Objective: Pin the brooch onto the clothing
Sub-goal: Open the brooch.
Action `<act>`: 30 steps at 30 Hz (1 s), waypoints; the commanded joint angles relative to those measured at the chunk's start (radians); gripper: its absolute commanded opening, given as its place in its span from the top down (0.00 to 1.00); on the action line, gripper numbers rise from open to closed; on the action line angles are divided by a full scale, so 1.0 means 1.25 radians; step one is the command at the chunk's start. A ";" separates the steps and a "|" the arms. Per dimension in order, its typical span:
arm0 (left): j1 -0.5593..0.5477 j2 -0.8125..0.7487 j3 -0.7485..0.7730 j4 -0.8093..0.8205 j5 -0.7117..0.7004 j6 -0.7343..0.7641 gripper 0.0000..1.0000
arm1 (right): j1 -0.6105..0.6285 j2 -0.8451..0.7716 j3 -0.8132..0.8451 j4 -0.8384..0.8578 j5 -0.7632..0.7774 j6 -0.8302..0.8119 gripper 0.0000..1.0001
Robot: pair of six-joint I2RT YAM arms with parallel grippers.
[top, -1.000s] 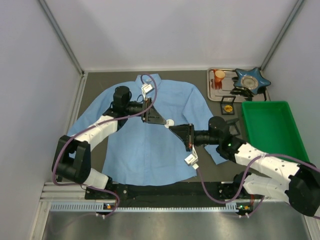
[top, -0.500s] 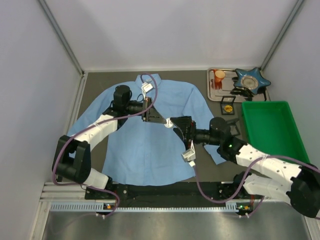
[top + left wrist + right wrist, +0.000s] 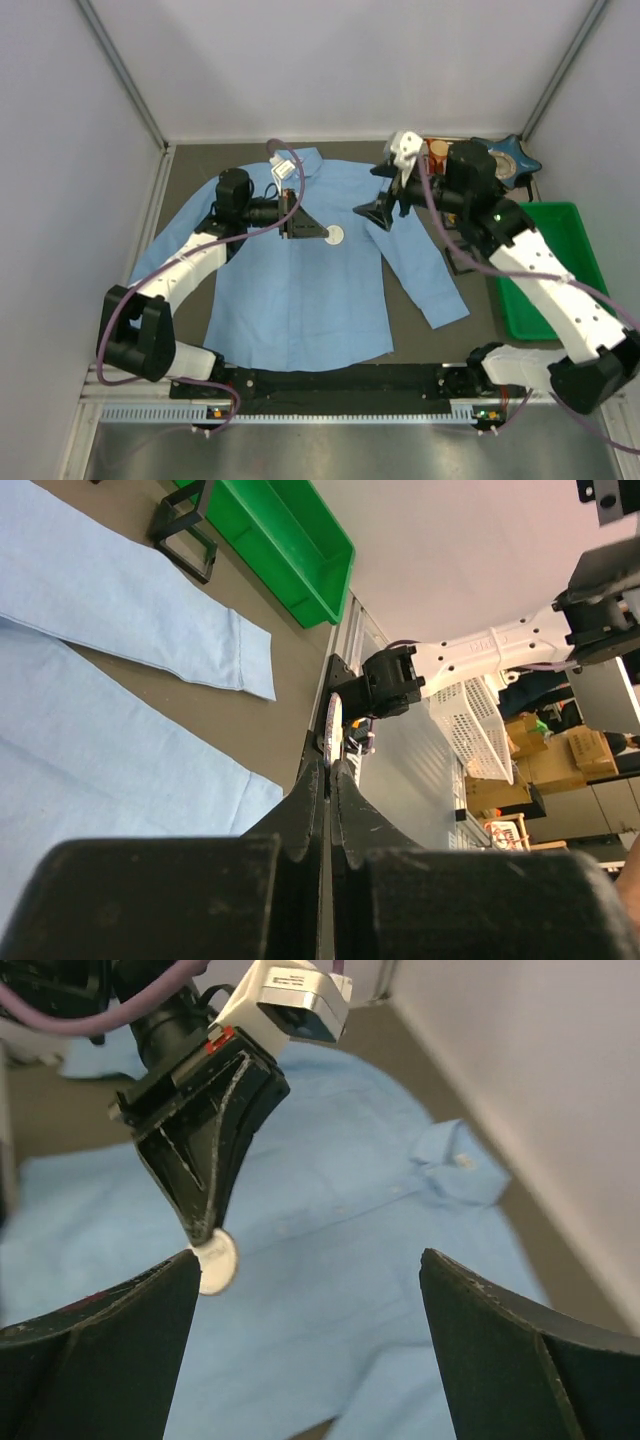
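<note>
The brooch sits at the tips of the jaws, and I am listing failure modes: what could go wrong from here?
1. The left gripper grips the brooch only by its edge, at the very tips of its jaws; it could twist or slip out onto the shirt.
2. The right gripper stands open and apart, so nothing backs up that hold.
3. The shirt lies loose; pressing down might bunch the cloth.
</note>
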 commanded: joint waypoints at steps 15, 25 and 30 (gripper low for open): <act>0.001 -0.052 -0.015 0.033 -0.046 -0.011 1.00 | -0.004 0.214 0.104 -0.120 -0.189 0.571 0.37; 0.002 -0.057 -0.024 0.068 -0.042 -0.029 1.00 | 0.007 0.250 0.121 -0.117 -0.098 0.590 0.48; 0.002 -0.060 -0.027 0.072 -0.037 -0.029 1.00 | 0.012 0.258 0.130 -0.118 -0.061 0.602 0.38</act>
